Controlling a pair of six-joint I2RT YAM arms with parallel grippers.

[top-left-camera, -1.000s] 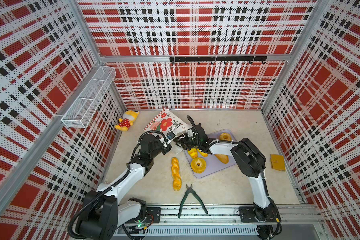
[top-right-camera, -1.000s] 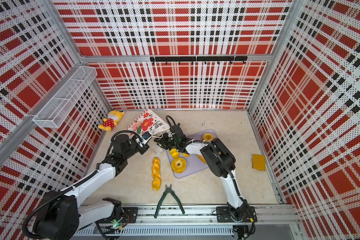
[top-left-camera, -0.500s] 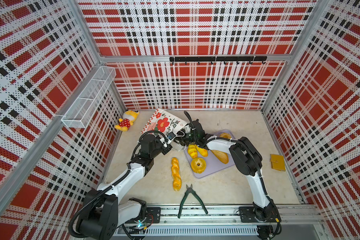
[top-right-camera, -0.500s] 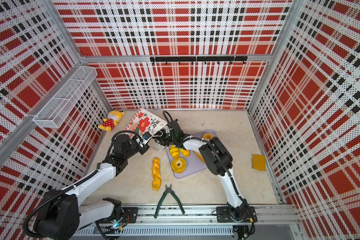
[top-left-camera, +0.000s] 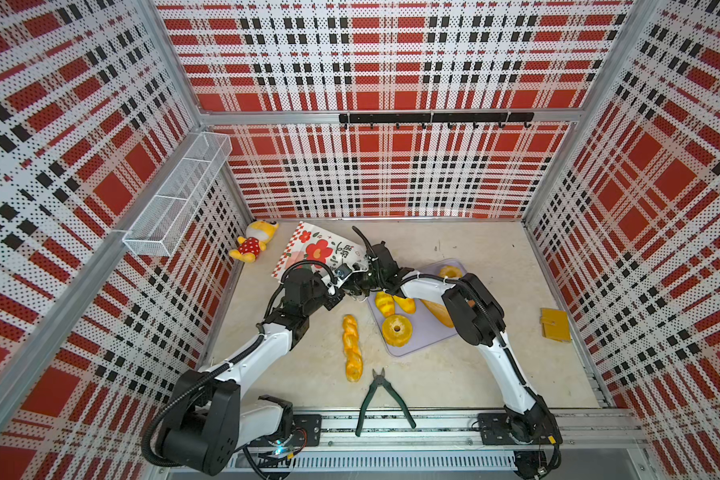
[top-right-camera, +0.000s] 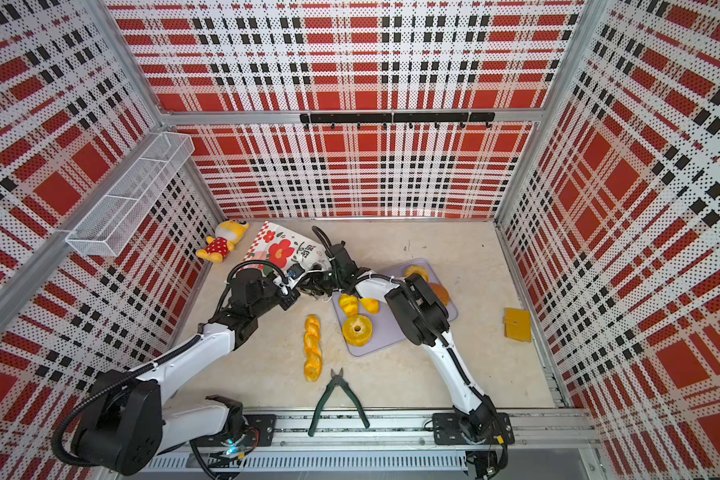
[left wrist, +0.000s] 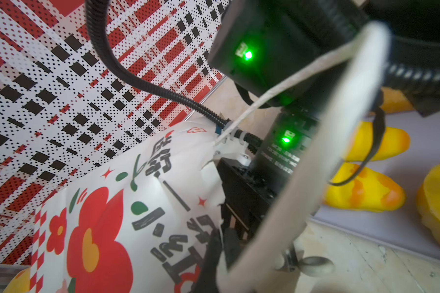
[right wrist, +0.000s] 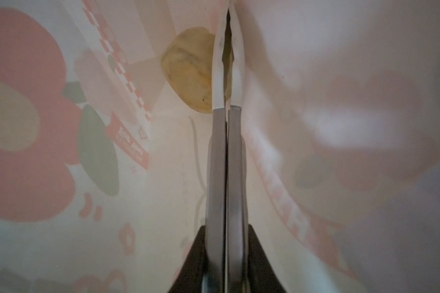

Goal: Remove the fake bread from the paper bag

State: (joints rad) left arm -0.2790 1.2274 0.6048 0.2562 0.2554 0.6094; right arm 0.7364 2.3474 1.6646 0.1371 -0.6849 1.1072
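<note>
Both shut: left jaws pinch the paper bag (top-left-camera: 314,249) rim; right jaws, pushed deeper inside, have closed beside fake bread (right wrist: 188,68).

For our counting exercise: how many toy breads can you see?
8. Braid on the table; on the tray: ring, two croissants, loaf, fluted cake, half-hidden bun; a roll inside the bag. More may be hidden there.

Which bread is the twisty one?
On the beige table, look beside the lilac tray. The twisted braid lies there alone, just beyond the green pliers. It alone is a long knotted rope, lying on bare table.
</note>
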